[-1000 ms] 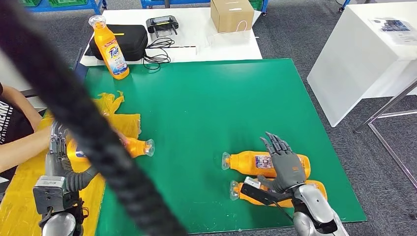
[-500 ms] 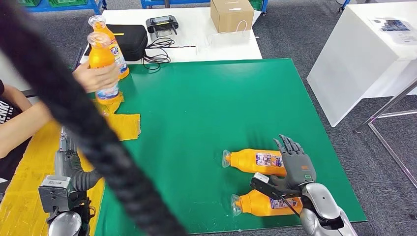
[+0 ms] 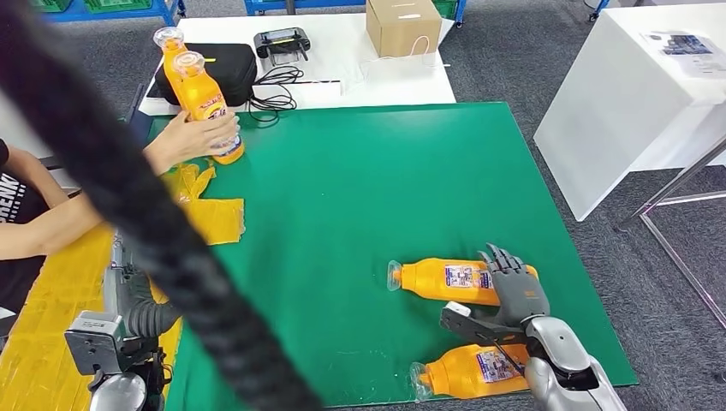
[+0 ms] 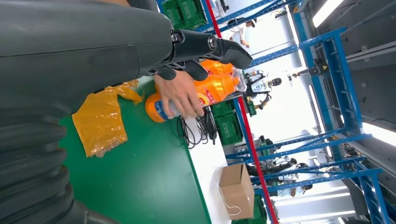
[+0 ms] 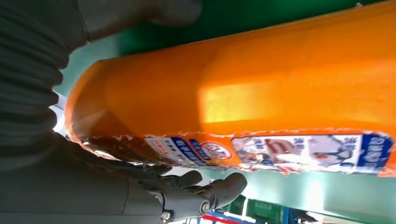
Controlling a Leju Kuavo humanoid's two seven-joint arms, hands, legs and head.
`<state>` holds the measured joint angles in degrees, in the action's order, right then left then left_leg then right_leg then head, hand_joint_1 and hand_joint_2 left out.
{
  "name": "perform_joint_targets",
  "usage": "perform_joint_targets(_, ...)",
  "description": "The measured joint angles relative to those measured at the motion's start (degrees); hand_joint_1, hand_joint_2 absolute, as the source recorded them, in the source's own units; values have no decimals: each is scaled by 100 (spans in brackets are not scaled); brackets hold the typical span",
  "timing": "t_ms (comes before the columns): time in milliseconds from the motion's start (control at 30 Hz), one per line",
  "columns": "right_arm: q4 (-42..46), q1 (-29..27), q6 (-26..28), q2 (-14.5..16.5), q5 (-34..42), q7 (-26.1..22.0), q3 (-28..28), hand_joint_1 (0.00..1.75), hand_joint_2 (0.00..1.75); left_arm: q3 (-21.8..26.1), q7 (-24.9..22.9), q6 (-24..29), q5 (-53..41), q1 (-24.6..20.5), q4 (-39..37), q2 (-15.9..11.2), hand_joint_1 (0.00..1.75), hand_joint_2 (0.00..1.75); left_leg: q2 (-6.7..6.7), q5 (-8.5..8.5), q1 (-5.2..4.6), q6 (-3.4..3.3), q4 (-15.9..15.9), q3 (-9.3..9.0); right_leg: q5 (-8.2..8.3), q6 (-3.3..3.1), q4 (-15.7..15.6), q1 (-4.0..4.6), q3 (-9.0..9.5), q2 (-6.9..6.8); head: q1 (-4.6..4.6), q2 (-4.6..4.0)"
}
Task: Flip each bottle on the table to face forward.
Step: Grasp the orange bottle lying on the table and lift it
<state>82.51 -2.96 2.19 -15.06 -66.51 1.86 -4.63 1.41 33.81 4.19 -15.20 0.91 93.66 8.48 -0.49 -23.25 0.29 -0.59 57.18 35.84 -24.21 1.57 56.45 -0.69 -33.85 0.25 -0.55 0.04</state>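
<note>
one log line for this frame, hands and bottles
right hand: at far lying bottle | left hand: open | near lying bottle: on green mat | person's hand: holds upright bottle

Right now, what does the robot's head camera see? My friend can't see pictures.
The robot's right hand rests on an orange bottle lying on a green table, with another lying bottle nearer. At the far left corner, a person's hand holds an upright bottle.

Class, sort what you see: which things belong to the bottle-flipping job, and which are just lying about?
Job: two lying bottles; two upright bottles; right hand.

Lying about: cardboard box; black case; controller; yellow wrap.
</note>
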Motion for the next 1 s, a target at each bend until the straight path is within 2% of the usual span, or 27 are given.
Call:
perform_joint_targets(33, -27, 19, -5, 0, 3, -2, -14, 17, 175, -3, 0, 1, 3, -1, 0, -1, 0, 175, 0, 0, 0, 0, 0, -1, 0, 0, 0, 0, 1, 0, 0, 0)
perform_joint_targets(67, -49, 35, -7, -1, 5, -3, -26, 26, 175, -6, 0, 2, 7, -2, 0, -1, 0, 175, 0, 0, 0, 0, 0, -3, 0, 0, 0, 1, 3, 0, 0, 0)
perform_joint_targets(100, -67, 45, -7, -1, 8, -3, -34, 46, 175, -8, 0, 2, 9, -3, 0, -2, 0, 175, 0, 0, 0, 0, 0, -4, 0, 0, 0, 1, 4, 0, 0, 0)
perform_joint_targets(167, -91, 57, -7, -2, 17, -3, -45, 107, 175, -11, 0, 4, 13, -3, 0, -2, 0, 175, 0, 0, 0, 0, 0, -5, 0, 0, 0, 1, 6, 0, 0, 0)
perform_joint_targets(200, -102, 61, -9, -3, 22, -3, -48, 131, 175, -15, 0, 6, 15, -3, 0, -2, 0, 175, 0, 0, 0, 0, 0, -6, 0, 0, 0, 1, 6, 0, 0, 0)
perform_joint_targets(233, -111, 64, -11, -4, 33, -3, -51, 146, 175, -24, -1, 11, 19, -3, 1, -3, 0, 175, -1, 0, 0, 0, 0, -6, 0, 0, 0, 1, 6, 0, 0, 0)
perform_joint_targets(333, -123, 54, -23, -12, 106, 16, -67, 167, 175, -80, -30, 43, 22, 2, 23, -16, 0, 175, -2, 0, 0, 0, 0, -6, 0, 0, 0, 1, 7, -1, 0, 0)
perform_joint_targets(433, -62, -31, -15, -33, 179, 86, -76, 175, 175, -140, -91, 77, 10, 37, 91, -39, 0, 175, -3, 0, 0, -1, 1, -6, 0, 0, 0, 0, 8, -2, 0, 0)
perform_joint_targets(1000, 478, -493, 432, 120, 110, 211, -151, 175, 175, -255, -268, 178, -10, 400, 348, -132, 0, 175, -1, -4, 0, -4, -1, -6, -2, 0, 0, 1, 7, -1, 0, 0)
